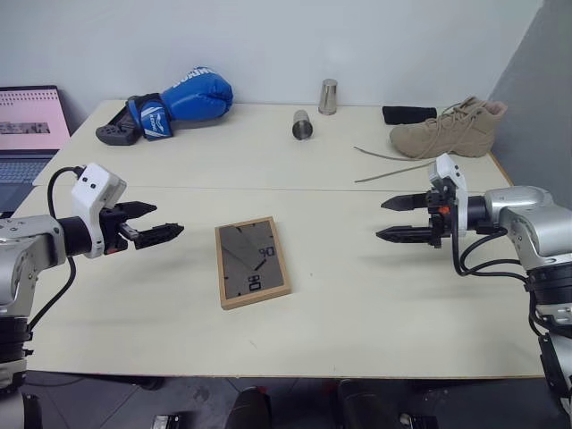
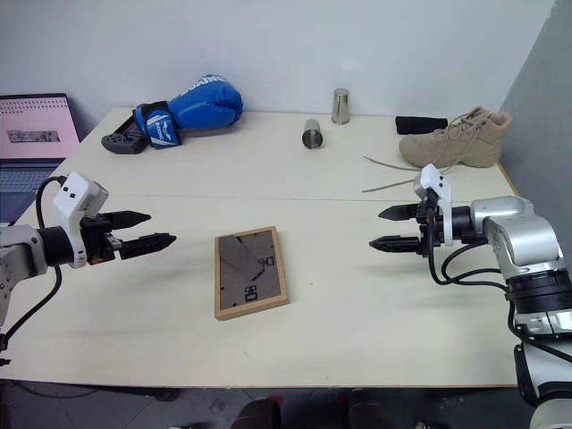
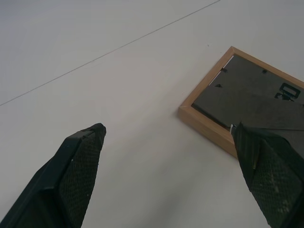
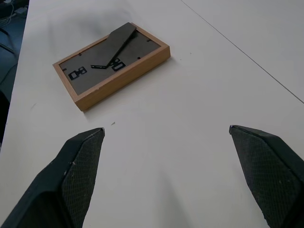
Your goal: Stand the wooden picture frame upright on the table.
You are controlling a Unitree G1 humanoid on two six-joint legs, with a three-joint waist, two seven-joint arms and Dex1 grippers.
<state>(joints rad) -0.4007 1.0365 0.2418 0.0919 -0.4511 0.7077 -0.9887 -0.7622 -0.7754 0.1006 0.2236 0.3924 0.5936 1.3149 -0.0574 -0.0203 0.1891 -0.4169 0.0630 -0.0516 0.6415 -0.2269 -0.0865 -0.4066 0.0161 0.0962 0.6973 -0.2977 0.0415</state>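
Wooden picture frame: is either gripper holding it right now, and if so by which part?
Nothing is held. The wooden picture frame lies flat, back panel up, on the table, between the open left gripper and open right gripper, touching neither.

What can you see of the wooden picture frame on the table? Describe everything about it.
The wooden picture frame is a small rectangle with a light wood border around a dark grey back panel. It lies flat on the table, back side up, so its front is hidden. A fold-out stand rests folded against the panel, which carries small markings. It sits between the two open grippers, near the table's middle, just in front of the seam. Nothing but the tabletop touches it.
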